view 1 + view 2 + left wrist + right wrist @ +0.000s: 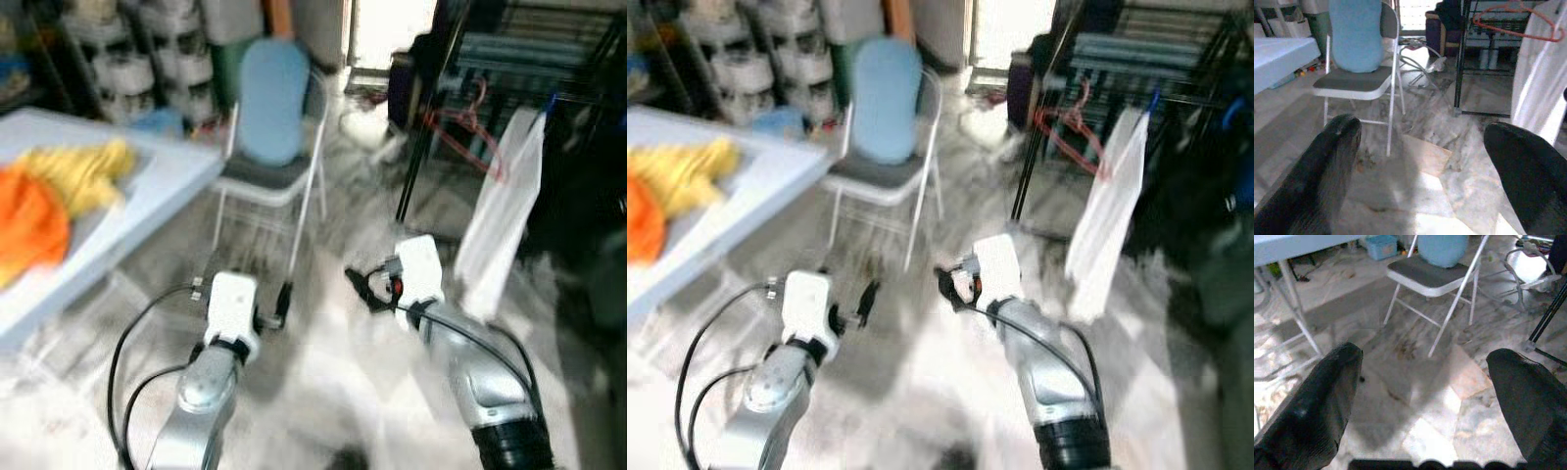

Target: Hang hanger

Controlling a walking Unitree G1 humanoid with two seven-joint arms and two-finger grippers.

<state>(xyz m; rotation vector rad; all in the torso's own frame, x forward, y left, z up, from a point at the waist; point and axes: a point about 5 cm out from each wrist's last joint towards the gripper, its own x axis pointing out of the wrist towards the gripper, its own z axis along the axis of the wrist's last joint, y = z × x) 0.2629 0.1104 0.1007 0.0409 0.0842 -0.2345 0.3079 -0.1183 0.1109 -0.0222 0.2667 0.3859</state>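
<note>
While both our left gripper (1418,147) and right gripper (1422,382) gape empty, we judge the red hanger (470,132) upper right light, stiff, best grasped at its shoulder

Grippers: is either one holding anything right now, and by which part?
Nothing is held. The left gripper and right gripper both stand open over bare floor. The red hanger beside the white garment already hangs on the black rack.
</note>
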